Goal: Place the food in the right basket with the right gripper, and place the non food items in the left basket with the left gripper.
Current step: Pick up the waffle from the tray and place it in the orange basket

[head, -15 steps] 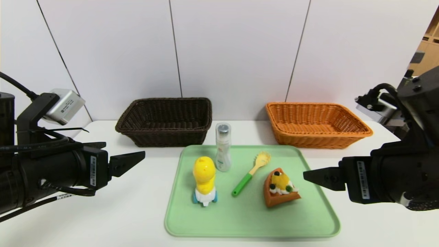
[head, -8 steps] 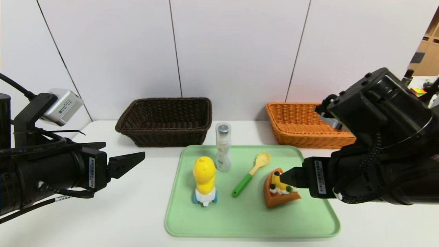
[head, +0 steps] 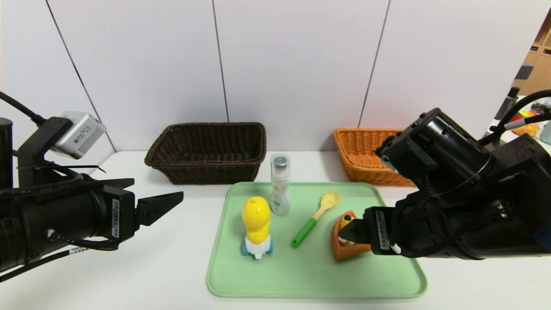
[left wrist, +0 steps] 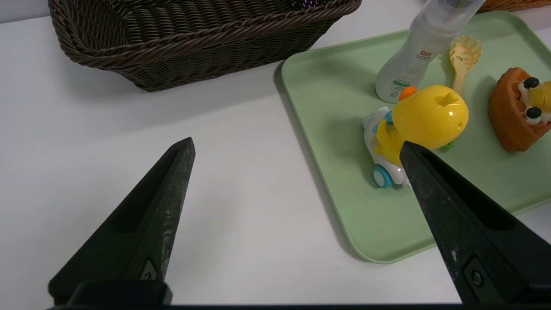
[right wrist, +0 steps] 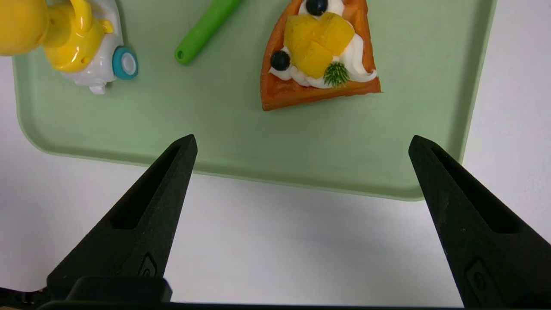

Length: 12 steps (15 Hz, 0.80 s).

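Four items sit unsorted on our tray (head: 400,280); both baskets look empty. Our right gripper (right wrist: 301,142), jaws wide and empty, hangs above the cake slice (right wrist: 318,56); left gripper (left wrist: 297,148) open, idle.

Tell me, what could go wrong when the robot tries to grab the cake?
The cake slice has soft-looking cream and fruit on top, so the open right hand might squash or tip it. The green spoon lies close beside it and could get bumped. The orange basket sits behind the arm, so carrying could knock it.
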Available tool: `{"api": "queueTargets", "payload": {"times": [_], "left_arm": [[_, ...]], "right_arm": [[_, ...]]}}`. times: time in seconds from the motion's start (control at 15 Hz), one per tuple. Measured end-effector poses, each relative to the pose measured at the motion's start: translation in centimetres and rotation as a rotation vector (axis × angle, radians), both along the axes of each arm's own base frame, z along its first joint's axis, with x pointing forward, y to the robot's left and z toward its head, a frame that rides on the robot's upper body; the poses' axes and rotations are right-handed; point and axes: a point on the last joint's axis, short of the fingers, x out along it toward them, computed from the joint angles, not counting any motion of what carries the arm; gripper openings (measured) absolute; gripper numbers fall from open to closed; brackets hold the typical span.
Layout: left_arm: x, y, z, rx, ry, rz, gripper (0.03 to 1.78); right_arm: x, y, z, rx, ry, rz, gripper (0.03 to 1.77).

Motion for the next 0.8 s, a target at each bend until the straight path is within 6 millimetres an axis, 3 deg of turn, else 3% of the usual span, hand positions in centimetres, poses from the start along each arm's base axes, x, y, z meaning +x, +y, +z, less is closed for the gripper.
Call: {"api": "queueTargets", "payload": {"times": [0.47, 0.8], "left_arm": [[-0.1, 0.0, 0.0, 0.001, -0.001, 0.0, 1.69], [0.0, 0.0, 0.1, 0.0, -0.003, 0.0, 1.69]], "right_arm": [[1.9, -0.9, -2.5, -0.022, -0.082, 0.046, 1.7], [1.9, -1.2, -3.2, -0.031, -0.075, 0.048, 1.7]]}}
